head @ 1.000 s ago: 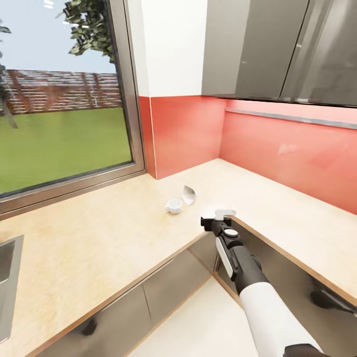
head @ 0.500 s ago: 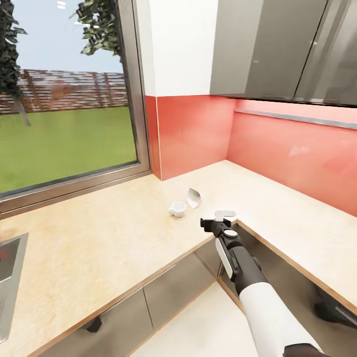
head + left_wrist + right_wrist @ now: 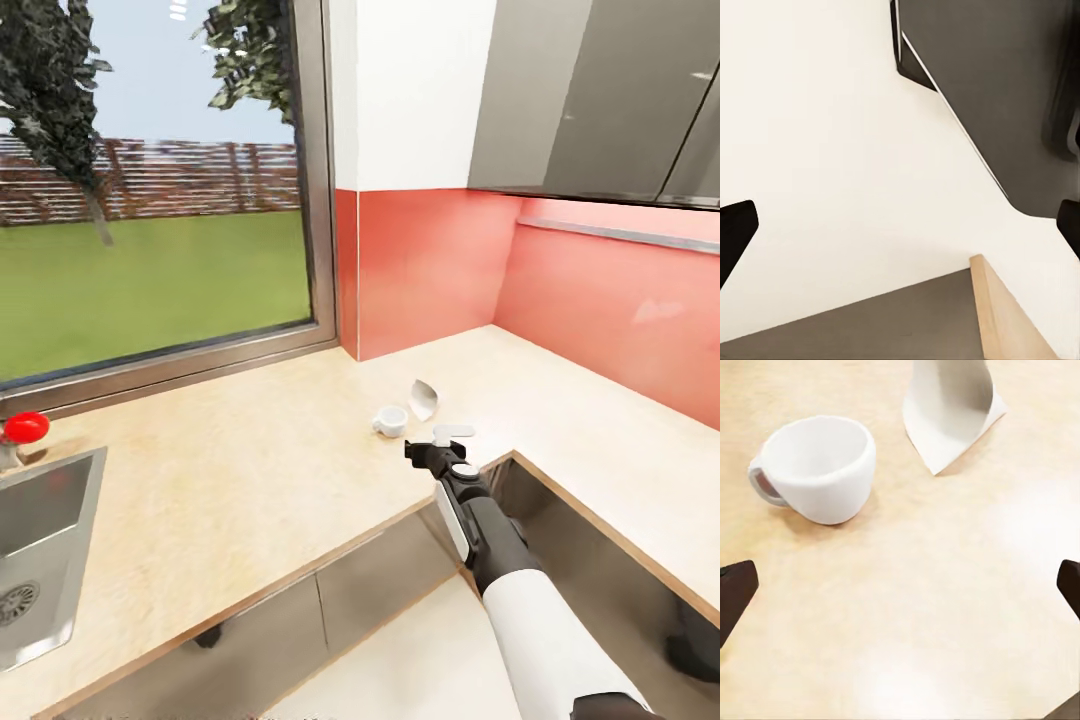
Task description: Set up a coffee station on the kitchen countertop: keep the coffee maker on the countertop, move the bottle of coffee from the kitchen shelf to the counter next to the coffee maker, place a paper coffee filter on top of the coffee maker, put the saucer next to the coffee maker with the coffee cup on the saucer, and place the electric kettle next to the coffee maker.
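The paper coffee filter [image 3: 424,398] lay on the kitchen countertop [image 3: 250,450] near the inner corner, its long axis running from a pointed tip nearer the robot up to a wider curled mouth on the far side; in the right wrist view the filter [image 3: 949,412] showed that point aimed back toward the camera. Just to its left, close by but apart from it, sat the white coffee cup [image 3: 390,421], upright with its open mouth up and its handle turned left [image 3: 821,469]. The right gripper [image 3: 437,447] hung at the counter's near edge, short of both objects, with the cup ahead and slightly left of it and the filter ahead and slightly right. Its jaws were spread wide, the dark tips at the two sides of the wrist view, and nothing lay between them. The left gripper [image 3: 900,225] likewise showed both tips far apart and empty, over a pale floor [image 3: 832,150] beside a grey cabinet front. The worktop was light wood over grey cabinet fronts, bending round the corner along a coral-red backsplash [image 3: 430,265]. At the far left lay the steel sink [image 3: 40,545] with a red knob [image 3: 25,427] beside it, under a large window [image 3: 150,200] onto grass, with grey wall cabinets [image 3: 590,95] at the upper right.
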{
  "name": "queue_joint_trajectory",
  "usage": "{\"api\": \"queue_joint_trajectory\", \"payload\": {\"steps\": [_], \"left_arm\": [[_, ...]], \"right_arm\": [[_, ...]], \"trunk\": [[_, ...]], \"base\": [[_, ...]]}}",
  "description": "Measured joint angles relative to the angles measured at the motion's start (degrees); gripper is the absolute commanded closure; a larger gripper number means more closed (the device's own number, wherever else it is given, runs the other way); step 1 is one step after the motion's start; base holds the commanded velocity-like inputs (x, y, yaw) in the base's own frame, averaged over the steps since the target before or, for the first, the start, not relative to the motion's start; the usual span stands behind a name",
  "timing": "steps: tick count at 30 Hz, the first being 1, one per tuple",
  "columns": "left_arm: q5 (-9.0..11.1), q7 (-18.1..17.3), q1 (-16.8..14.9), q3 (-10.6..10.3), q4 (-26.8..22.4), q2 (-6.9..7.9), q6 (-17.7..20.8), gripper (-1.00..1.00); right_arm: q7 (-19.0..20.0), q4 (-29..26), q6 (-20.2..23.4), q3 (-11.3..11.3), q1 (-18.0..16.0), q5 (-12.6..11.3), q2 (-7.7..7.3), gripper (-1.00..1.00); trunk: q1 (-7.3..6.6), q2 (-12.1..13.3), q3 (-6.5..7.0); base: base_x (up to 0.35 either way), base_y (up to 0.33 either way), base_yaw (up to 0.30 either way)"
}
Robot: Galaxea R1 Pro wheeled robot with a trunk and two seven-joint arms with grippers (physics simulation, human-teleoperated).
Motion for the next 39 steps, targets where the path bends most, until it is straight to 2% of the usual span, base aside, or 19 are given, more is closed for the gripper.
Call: {"api": "queue_joint_trajectory", "payload": {"steps": [9,15,20,22,39], "left_arm": [[0.0,0.0,0.0,0.0,0.0,0.00,0.0,-1.00],[0.0,0.0,0.0,0.0,0.1,0.02,-0.1,-1.00],[-0.1,0.0,0.0,-0.1,0.1,0.07,-0.1,-1.00],[-0.1,0.0,0.0,-0.1,0.1,0.04,-0.1,-1.00],[0.0,0.0,0.0,-0.1,0.1,0.00,0.0,-1.00]], "right_arm": [[-0.7,-0.1,0.0,-0.2,0.0,0.0,-0.01,-1.00],[-4.5,-0.1,-0.1,-0.2,0.0,0.0,-0.53,-1.00],[-6.9,-0.1,-0.2,-0.2,0.0,0.0,-3.14,-1.00],[-7.0,-0.1,-0.2,-0.2,0.0,0.0,-3.41,-1.00],[-7.1,0.2,-0.2,-0.2,0.0,0.0,-3.50,-1.00]], "trunk": [[-0.02,0.0,-0.16],[-0.01,0.0,-0.16],[-0.01,0.0,-0.16],[-0.02,0.0,-0.16],[-0.03,0.0,-0.16]], "base": [[0.058,-0.004,0.098],[0.146,-0.044,0.002],[0.033,-0.014,0.000],[0.156,-0.092,0.000],[0.084,-0.022,0.000]]}}
